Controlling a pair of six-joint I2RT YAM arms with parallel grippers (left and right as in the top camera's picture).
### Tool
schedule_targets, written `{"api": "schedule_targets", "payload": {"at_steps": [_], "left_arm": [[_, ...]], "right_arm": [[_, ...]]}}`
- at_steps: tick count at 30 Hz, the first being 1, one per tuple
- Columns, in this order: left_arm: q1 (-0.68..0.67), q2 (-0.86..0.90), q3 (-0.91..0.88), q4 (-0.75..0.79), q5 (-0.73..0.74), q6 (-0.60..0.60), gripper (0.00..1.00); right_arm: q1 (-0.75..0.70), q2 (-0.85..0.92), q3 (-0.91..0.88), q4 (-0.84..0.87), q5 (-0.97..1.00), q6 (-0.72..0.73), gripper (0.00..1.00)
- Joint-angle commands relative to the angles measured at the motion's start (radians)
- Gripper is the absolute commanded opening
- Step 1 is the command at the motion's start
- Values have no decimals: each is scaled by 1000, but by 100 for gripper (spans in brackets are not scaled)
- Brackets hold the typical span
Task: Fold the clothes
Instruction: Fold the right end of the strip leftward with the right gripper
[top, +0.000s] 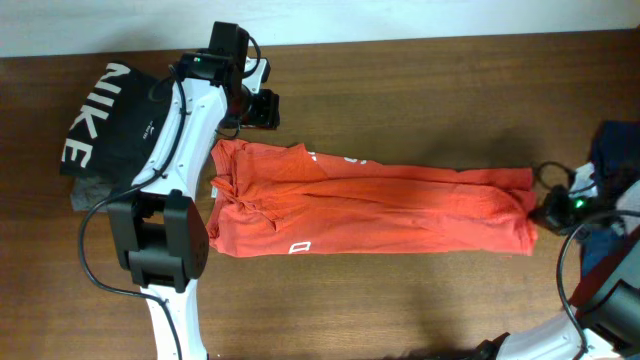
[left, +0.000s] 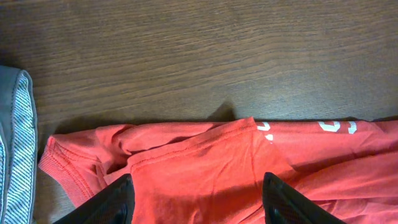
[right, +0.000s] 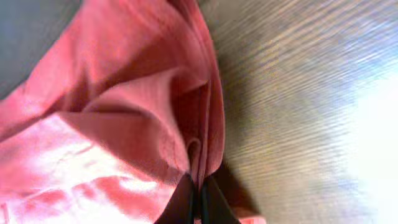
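The clothes, a red-orange T-shirt (top: 380, 205), lie as a long band across the table, white lettering along the far edge and a small white logo near the front. My left gripper (top: 262, 118) hovers open just beyond the shirt's far left corner. In the left wrist view its fingers (left: 118, 202) stand wide apart above the shirt (left: 205, 168), holding nothing. At the band's right end my right gripper (top: 541, 208) is shut on the hem. In the right wrist view the gripper (right: 199, 196) pinches a bunched fold of the shirt (right: 124, 106).
A black garment with white NIKE letters (top: 105, 120) lies at the back left, over a grey garment (top: 88, 195) that also shows in the left wrist view (left: 15, 143). Blue cloth (top: 615, 150) sits at the right edge. Bare wooden table (top: 400, 300) lies in front.
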Motion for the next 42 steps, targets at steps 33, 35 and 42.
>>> {"api": "schedule_targets", "payload": {"at_steps": [33,35,42], "left_arm": [[94,-259,19,-5,-118,35,72],[94,-260,19,-5,-118,35,72],[94,-261,19,-11,-118,35,72]], "right_arm": [[850,-5,343,-322,188,45,4],[893,-5,343,-295,188,76,4],[995,-5,321,-222,187,134,4]]}}
